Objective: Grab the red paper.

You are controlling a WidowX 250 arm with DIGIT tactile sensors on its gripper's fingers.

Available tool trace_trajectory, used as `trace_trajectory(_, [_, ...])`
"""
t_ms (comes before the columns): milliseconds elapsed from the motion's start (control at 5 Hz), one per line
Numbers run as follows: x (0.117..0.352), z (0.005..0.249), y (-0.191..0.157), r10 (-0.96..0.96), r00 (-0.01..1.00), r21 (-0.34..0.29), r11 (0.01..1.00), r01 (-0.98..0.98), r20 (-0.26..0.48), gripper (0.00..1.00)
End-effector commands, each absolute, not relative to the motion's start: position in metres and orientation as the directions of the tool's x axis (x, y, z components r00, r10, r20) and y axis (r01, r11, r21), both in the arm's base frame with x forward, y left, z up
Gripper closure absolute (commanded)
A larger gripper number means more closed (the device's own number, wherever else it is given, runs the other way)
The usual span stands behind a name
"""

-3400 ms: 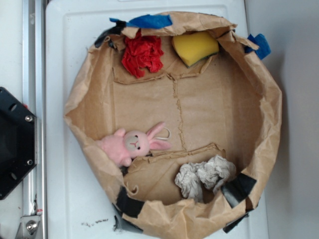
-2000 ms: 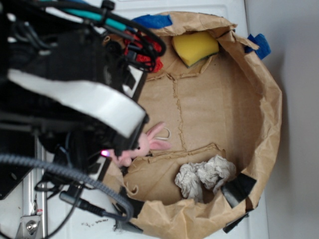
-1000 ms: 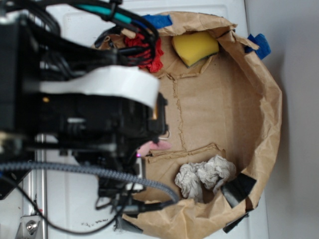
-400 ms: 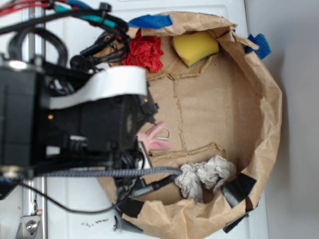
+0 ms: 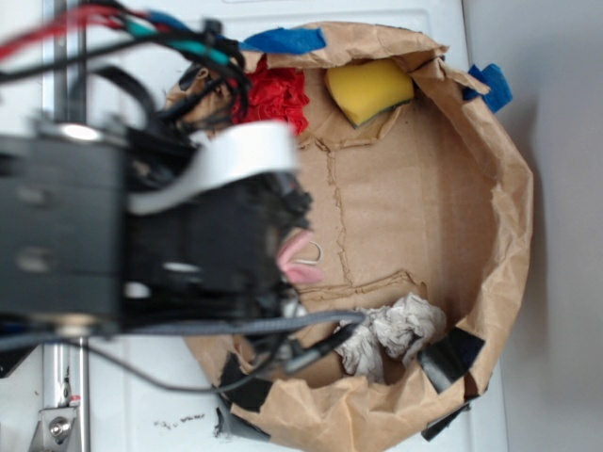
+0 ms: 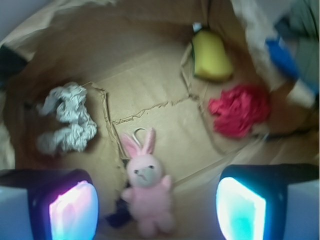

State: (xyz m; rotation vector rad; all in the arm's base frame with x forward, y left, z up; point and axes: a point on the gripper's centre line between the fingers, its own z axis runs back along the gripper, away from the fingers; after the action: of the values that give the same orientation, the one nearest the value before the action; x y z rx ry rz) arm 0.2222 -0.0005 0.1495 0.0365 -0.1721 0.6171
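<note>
A: Report the exterior view.
B: The arm (image 5: 141,235) fills the left half of the frame, blurred, over the left side of the brown paper bag (image 5: 490,188). The red paper (image 5: 273,94) lies at the bag's upper left wall, partly behind the arm's cables. The yellow sponge (image 5: 367,89) sits just beside it, apart. The grey-white paper wad (image 5: 396,330) lies at the lower wall. Only the ears of the pink bunny (image 5: 300,259) show. Claw state cannot be read here.

A: Report the wrist view.
B: The gripper (image 6: 157,207) has its fingers spread wide, one pad (image 6: 72,210) at each lower corner, nothing between them. The pink bunny (image 6: 147,192) lies on the bag floor between the pads. The red paper (image 6: 239,110) rests at right, well apart from both pads, below the yellow sponge (image 6: 211,56). The grey-white paper wad (image 6: 65,117) lies at left.
</note>
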Motion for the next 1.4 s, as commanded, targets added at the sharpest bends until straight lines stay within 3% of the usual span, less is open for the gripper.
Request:
trace_trajectory(0, [0.242,0.144,0.011,0.841,0.467,-0.034,0.493,-0.869,0.273,0.00])
trace_trajectory(200, [0.236,0.141,0.029,0.880,0.383,0.010,0.397,-0.918,0.280,0.00])
trace_trajectory(800, [0.236,0.141,0.029,0.880,0.383,0.010,0.397,-0.918,0.280,0.00])
trace_trajectory(1000, [0.261,0.117,0.027,0.891,0.319,-0.053,0.353,-0.934,0.324,0.00])
trace_trajectory(1200, [0.278,0.099,0.029,0.893,0.292,-0.063,0.332,-0.941,0.342,0.00])
